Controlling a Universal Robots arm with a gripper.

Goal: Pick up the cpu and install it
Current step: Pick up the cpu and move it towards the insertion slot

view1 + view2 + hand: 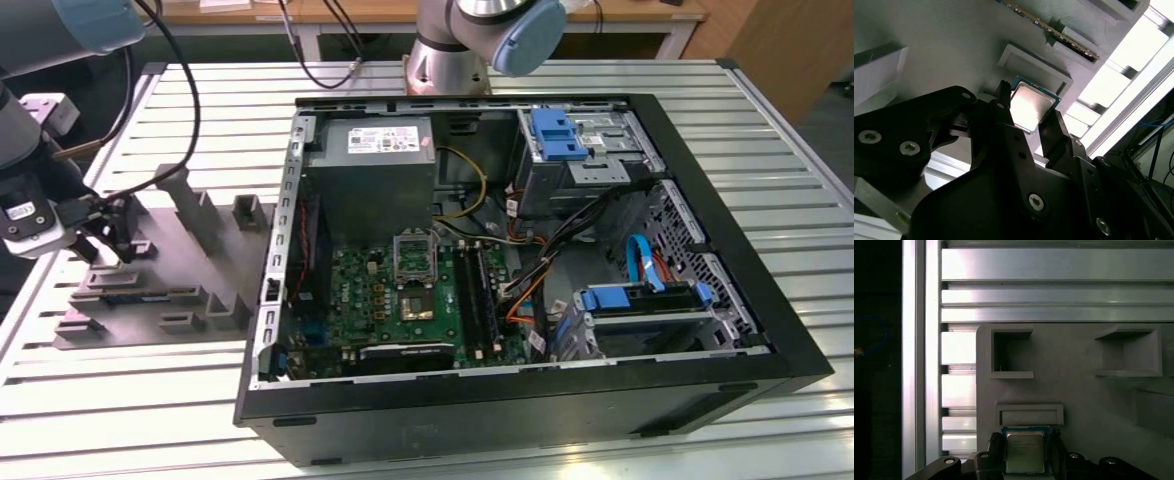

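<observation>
My pincer (1027,102) hangs low at the grey tray's (1079,385) edge, the cpu (1025,452) dead centre in it; gripped or merely straddled, I can't tell

Print on the cpu (1025,452) and power-supply label (390,141) is unreadable.

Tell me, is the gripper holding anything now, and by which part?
The gripper seems to hold the cpu by two opposite side edges, with the jaws closed against them, at the grey tray.
</observation>
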